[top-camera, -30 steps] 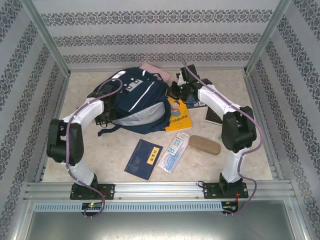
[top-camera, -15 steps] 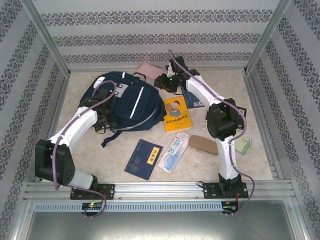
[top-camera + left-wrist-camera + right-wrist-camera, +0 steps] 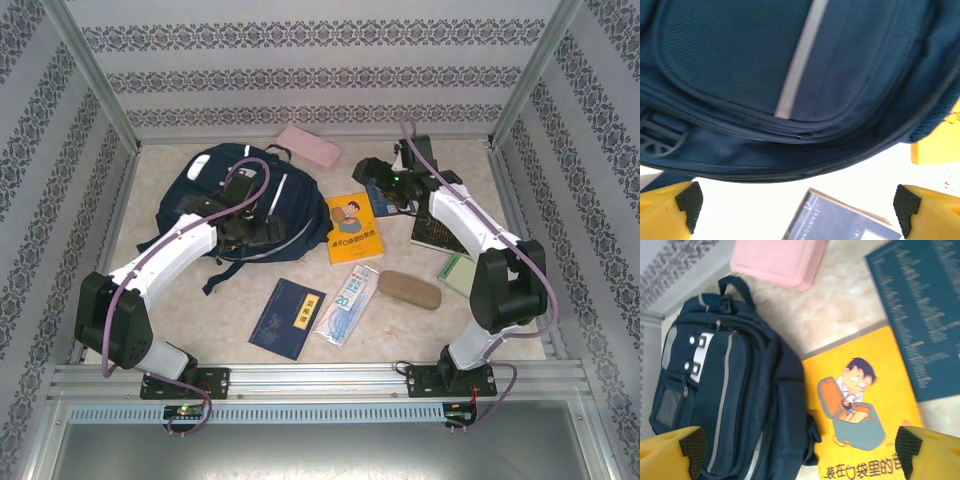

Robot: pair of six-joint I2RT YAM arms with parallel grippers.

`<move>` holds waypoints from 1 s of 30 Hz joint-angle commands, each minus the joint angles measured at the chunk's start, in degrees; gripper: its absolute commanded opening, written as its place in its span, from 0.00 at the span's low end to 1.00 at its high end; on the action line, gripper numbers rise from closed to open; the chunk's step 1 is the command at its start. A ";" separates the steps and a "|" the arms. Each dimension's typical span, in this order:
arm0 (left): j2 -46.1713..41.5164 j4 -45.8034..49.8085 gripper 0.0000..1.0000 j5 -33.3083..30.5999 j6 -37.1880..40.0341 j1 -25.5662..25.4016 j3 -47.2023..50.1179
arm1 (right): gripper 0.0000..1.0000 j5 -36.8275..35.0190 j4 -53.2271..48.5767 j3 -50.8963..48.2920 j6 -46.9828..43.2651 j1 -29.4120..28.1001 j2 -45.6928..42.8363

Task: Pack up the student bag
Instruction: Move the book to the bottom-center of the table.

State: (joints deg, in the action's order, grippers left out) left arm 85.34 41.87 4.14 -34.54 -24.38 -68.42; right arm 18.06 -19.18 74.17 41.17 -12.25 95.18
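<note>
Beige worktop (image 3: 400, 330), student bag (image 3: 295, 200) flat at back-left, soft floppy fabric, probably light, grab by top handle (image 3: 737, 285), left claw (image 3: 800, 205) over it and right claw (image 3: 800, 445) both open

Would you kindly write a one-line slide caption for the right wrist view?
Open right gripper over a navy backpack, a yellow picture book and a pink case.

Navy student bag (image 3: 296, 203) with grey stripes, yellow cartoon-printed book (image 3: 354, 229), pink case (image 3: 308, 146).
</note>
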 commanded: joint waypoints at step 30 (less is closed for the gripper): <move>-14.04 6.73 1.00 -3.95 0.87 -1.30 9.79 | 0.00 -11.06 4.51 -23.79 10.06 -43.71 -1.89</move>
State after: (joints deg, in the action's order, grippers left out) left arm 72.25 45.41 -2.15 -35.57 -25.78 -59.79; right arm 11.81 -15.33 50.11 47.16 -54.59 90.83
